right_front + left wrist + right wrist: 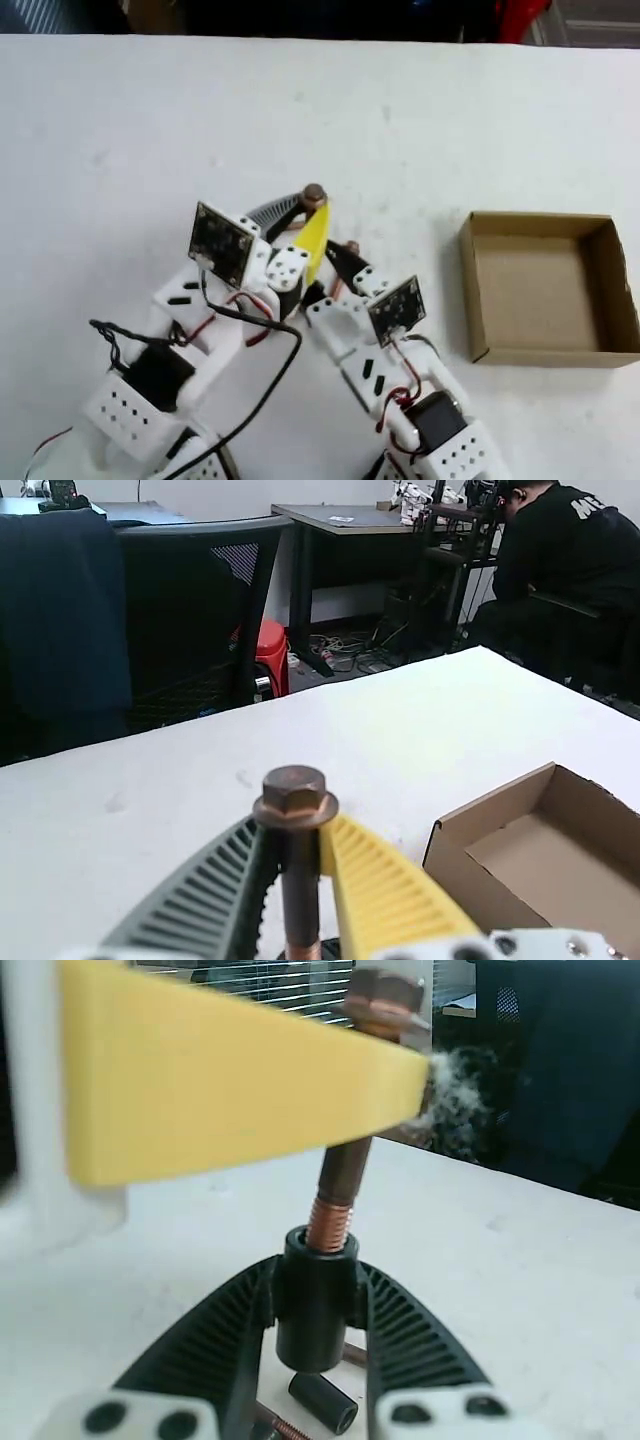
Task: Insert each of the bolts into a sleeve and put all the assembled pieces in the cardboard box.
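Note:
My left gripper (pixel 296 832), with one grey and one yellow finger, is shut on a copper bolt (pixel 295 798) just under its hex head and holds it upright. In the high view the left gripper (pixel 312 207) and bolt head (pixel 314 192) are near the table's middle. My right gripper (pixel 316 1274), with black fingers, is shut on a black sleeve (pixel 315 1310) right below the bolt. The bolt's threaded tip (pixel 333 1222) sits in the sleeve's top opening. The right gripper (pixel 346 256) meets the left one from the right. The cardboard box (pixel 470 290) lies open and empty to the right.
A loose black sleeve (pixel 323 1403) and the end of another bolt (pixel 277 1427) lie on the table under the right gripper. The white table (pixel 150 120) stretches wide to the left and back. Chairs and desks stand beyond the far edge (pixel 200 610).

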Robot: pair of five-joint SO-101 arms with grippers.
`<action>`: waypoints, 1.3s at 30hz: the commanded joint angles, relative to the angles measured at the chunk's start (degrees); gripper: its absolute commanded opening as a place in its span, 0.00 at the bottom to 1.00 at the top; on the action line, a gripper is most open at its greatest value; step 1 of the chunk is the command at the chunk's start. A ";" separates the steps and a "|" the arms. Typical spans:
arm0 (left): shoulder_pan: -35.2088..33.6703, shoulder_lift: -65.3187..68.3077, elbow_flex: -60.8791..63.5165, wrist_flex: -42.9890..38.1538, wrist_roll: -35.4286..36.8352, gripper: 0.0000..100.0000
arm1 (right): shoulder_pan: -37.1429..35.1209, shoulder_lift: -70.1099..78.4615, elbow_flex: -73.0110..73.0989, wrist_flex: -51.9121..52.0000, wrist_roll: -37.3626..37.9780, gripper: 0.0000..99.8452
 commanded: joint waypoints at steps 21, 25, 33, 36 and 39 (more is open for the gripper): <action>-0.13 -1.54 4.22 -2.29 -0.62 0.02 | 2.42 -0.84 0.44 -0.31 -0.44 0.02; -0.04 -1.54 4.22 -1.85 -0.62 0.02 | 2.59 -0.84 0.44 -0.31 -0.44 0.02; -0.13 -1.54 5.45 -1.14 -0.35 0.06 | 2.68 -0.84 0.44 -0.31 -0.44 0.02; -0.13 -1.54 5.45 -1.05 -0.18 0.15 | 2.68 -0.84 0.44 -0.31 -0.44 0.02; -0.13 -1.54 5.45 -1.05 -0.18 0.21 | 2.68 -0.84 0.44 -0.31 -0.44 0.02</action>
